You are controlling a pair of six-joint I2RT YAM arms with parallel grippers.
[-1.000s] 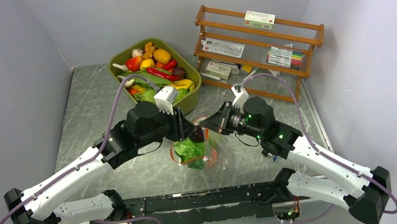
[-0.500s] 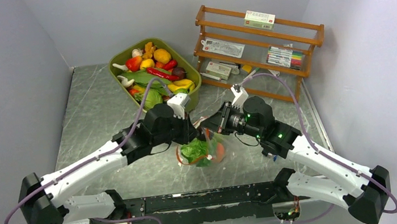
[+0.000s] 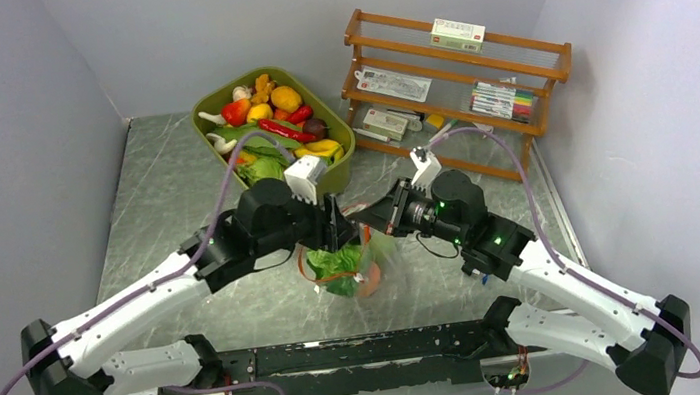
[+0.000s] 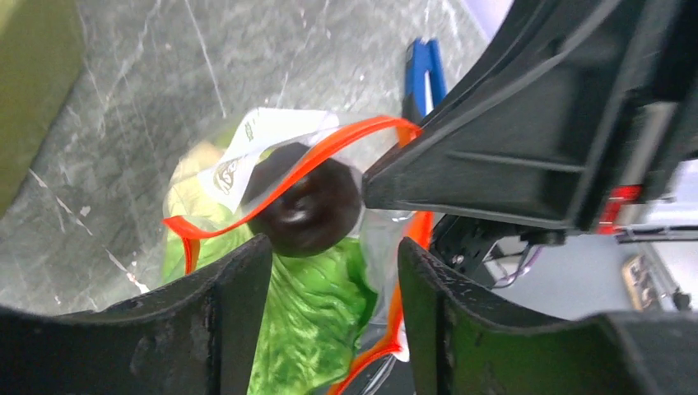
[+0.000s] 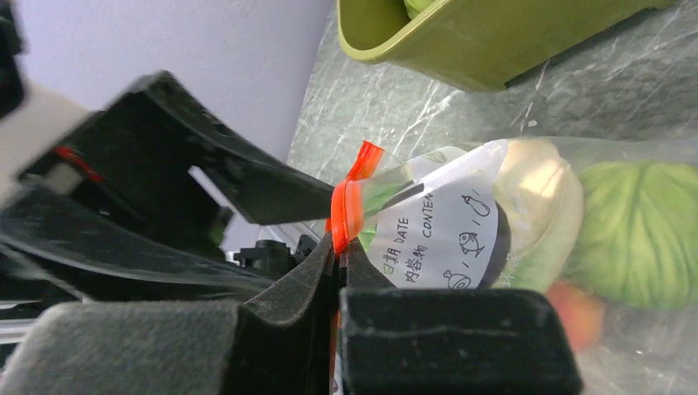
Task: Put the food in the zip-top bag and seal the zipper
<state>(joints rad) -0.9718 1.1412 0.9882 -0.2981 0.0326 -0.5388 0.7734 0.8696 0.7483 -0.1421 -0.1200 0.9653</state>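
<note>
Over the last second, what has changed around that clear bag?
The left arm pushed further over the zip-top bag, then drew back; the bag swayed right and returned. The left fingers now stand open above its mouth, the dark purple ball inside below them. The right fingers stayed pinched on the zipper; the olive tub did not move.

The left arm (image 3: 137,304) eases back to the left after its swing right half a second ago, and the left gripper (image 4: 333,247) has let its jaws come apart, now over the dark purple ball (image 4: 306,210). The zip-top bag (image 3: 347,268) swings back left with it, and the peach (image 3: 369,278), out at the bag's right side a moment ago, now sits lower and nearer.
</note>
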